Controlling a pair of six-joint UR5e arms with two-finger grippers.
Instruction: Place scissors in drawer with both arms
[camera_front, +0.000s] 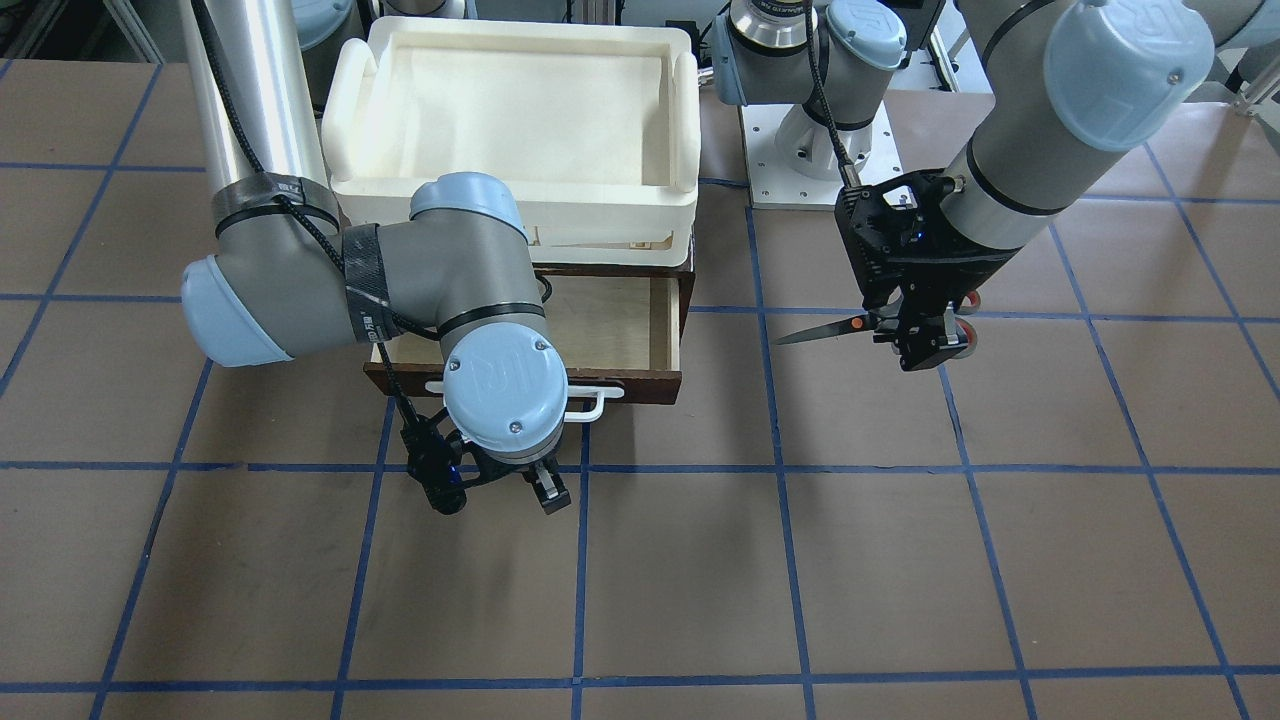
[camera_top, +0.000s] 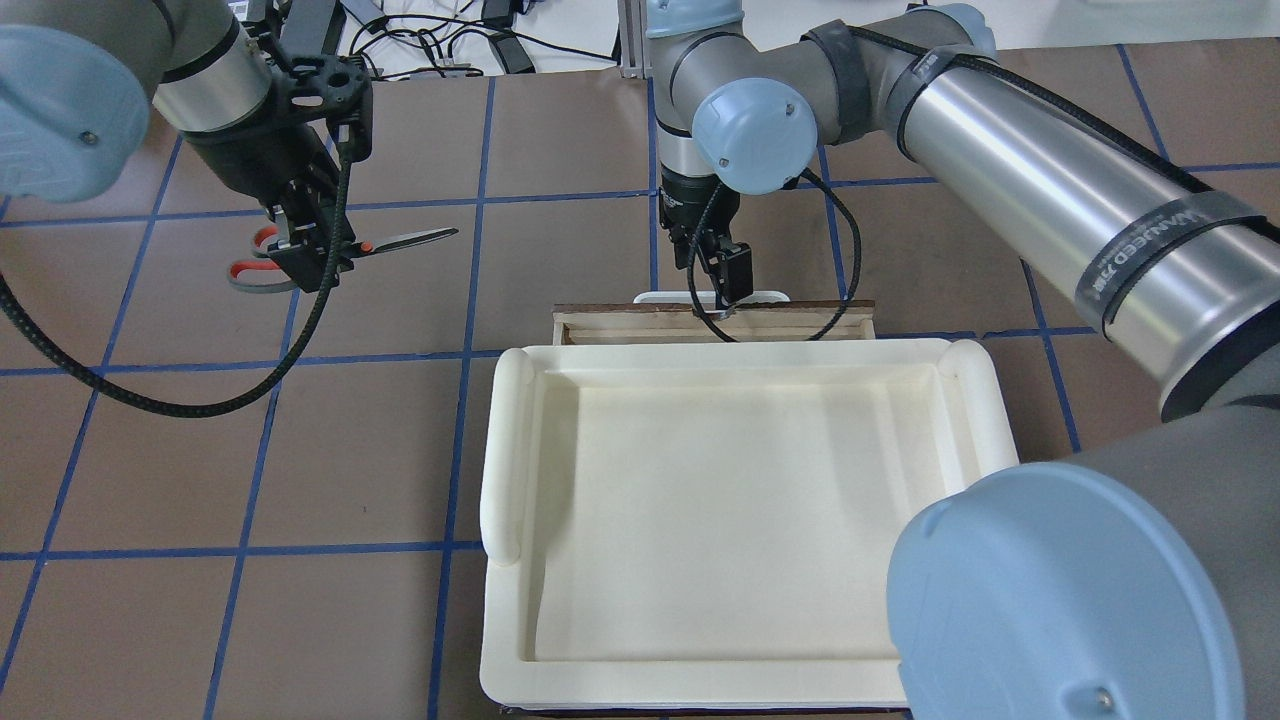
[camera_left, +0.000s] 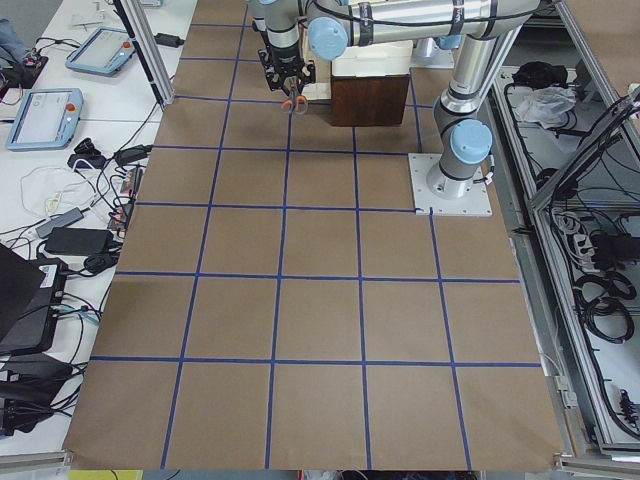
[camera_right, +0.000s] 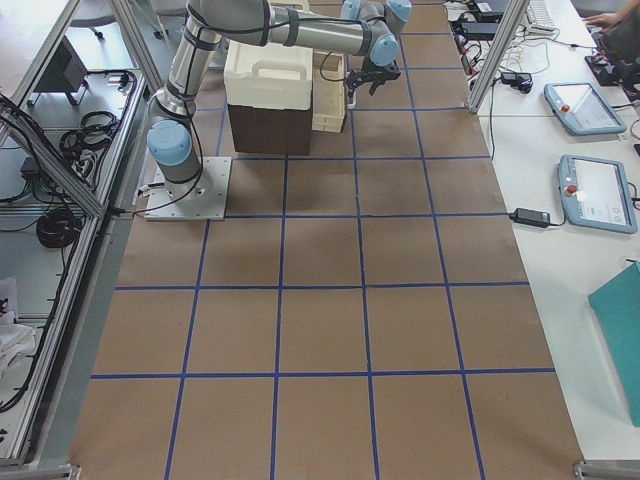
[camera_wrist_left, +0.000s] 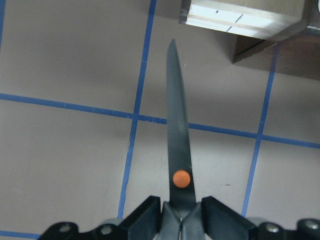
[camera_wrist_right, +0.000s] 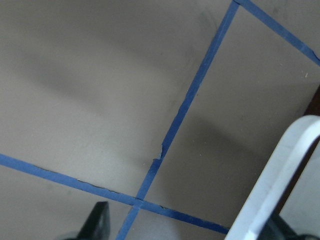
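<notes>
Left jaws grip the scissors (camera_front: 825, 331) (lifted above the surface (camera_front: 900, 550)); right jaws stand open near the drawer (camera_front: 650, 385) handle (camera_front: 590, 394).

Robotics lab, taped-grid table (camera_left: 300, 320), teach pendants (camera_right: 598, 195), loose cables (camera_left: 605, 290), aluminium frame posts (camera_right: 497, 55) alongside.

The cream-white tray (camera_top: 505, 470) fills the middle of my overhead feed, with a padded roll along each short side and a flat floor inside. Under it runs the brown tabletop (camera_front: 900, 560), cut into squares by blue tape lines (camera_front: 780, 520). On my left side view there's a white bench (camera_left: 110, 110) alongside, carrying two pendants (camera_left: 45, 117) with screens up and a tangle of cables (camera_left: 70, 215) near them. On the right side view I see two control tablets (camera_right: 598, 195) on the same bench, and a teal sheet (camera_right: 620, 320) at the frame's edge.
</notes>
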